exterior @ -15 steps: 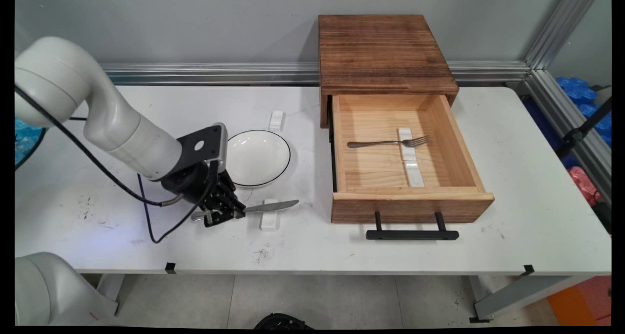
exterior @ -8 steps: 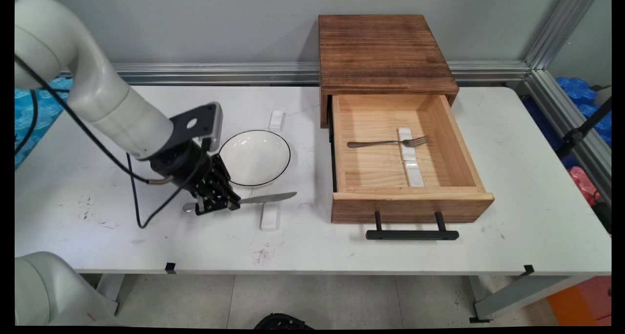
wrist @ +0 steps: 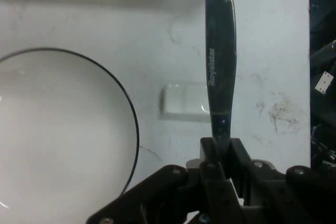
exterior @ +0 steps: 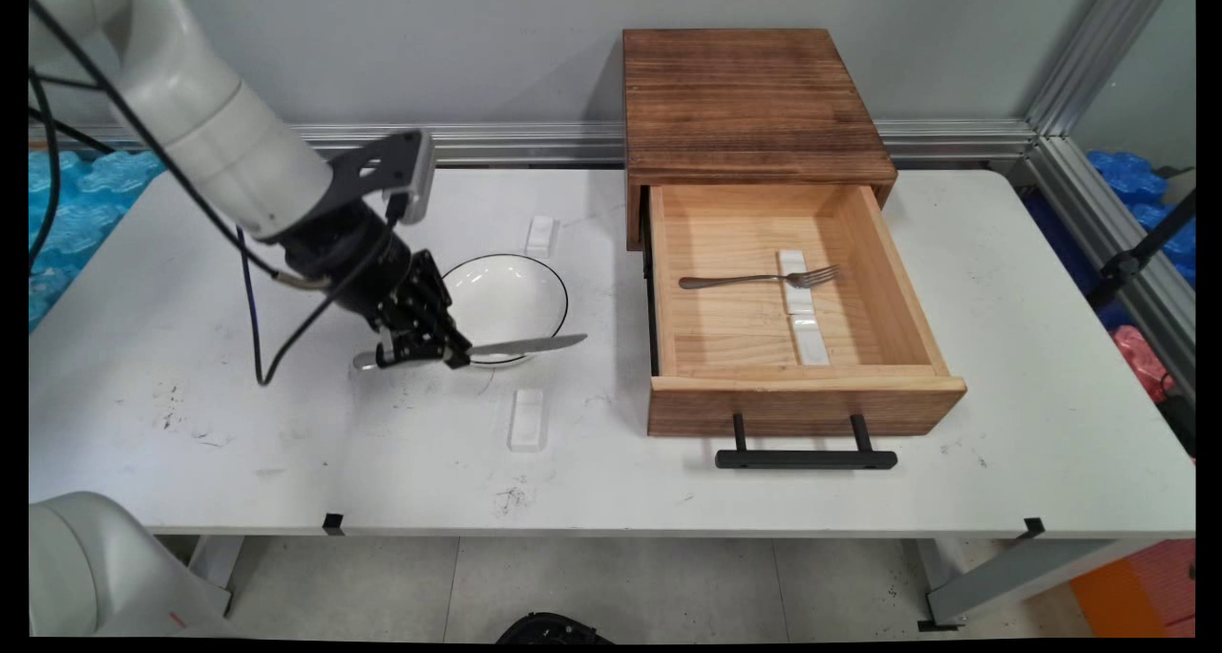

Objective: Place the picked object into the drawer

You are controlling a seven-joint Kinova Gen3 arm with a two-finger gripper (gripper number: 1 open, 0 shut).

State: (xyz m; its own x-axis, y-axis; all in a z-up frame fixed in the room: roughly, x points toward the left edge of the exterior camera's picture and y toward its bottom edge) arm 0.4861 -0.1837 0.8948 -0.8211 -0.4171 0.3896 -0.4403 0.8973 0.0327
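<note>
Plate (exterior: 504, 300) left of open drawer (exterior: 797, 367); fork (exterior: 759, 278) in drawer; rest (exterior: 527, 419) before plate.

Robot lab, white table (exterior: 859, 500) framed by aluminium rails (exterior: 1098, 71) at twelve and two o'clock; bare grey wall (exterior: 430, 52); tiled floor (exterior: 668, 586)

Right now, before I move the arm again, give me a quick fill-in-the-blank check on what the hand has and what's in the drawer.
1. The hand is shut on a ____, held level above the table.
2. Inside the open drawer, a ____ lies across a white rest.
3. The knife's blade points toward the wooden ____.
4. Beside the hand sits a white ____ with a black rim.

Missing words: knife; fork; drawer; plate
</note>
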